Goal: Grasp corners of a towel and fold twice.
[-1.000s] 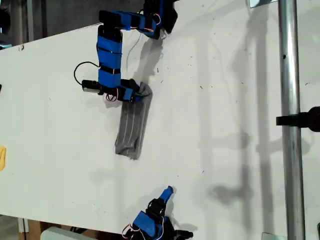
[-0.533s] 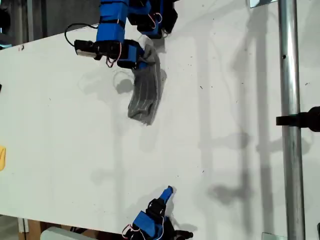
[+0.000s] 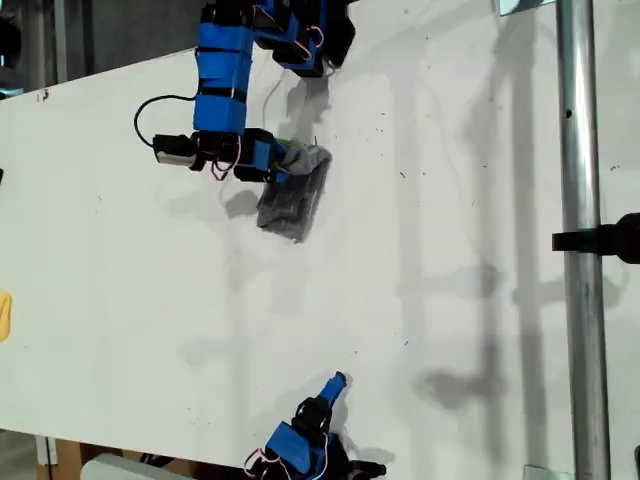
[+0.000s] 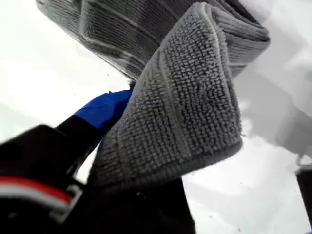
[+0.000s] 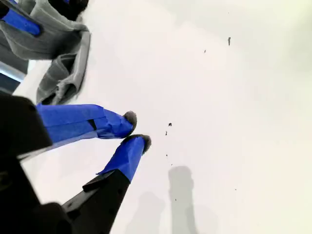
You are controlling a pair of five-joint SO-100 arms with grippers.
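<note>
Towel [image 3: 293, 196] lies bunched on the white table [image 3: 450, 300] at about eleven o'clock from the middle of the exterior view, already narrowed into a short, thick bundle, so this looks like the second fold in progress. The robot calls the arm over it "my first gripper" [image 3: 283, 163], and its wrist view shows the jaws clamped on a doubled grey end of the cloth [image 4: 185, 112], lifted and draped over the blue finger [image 4: 105, 111] while the rest trails onto the table. The second gripper [image 3: 334, 384] sits well apart at about six o'clock in the exterior view, taking no part; its tips [image 5: 131, 118] are nearly together with only a sliver between them and nothing held. My guess is the next move calls for laying the lifted end flat on the lower layer, edges matched, then letting go without dragging the stack. Which corner is pinched I cannot tell: the fold hides the tips, and the first gripper's fingertips are buried under fabric.
</note>
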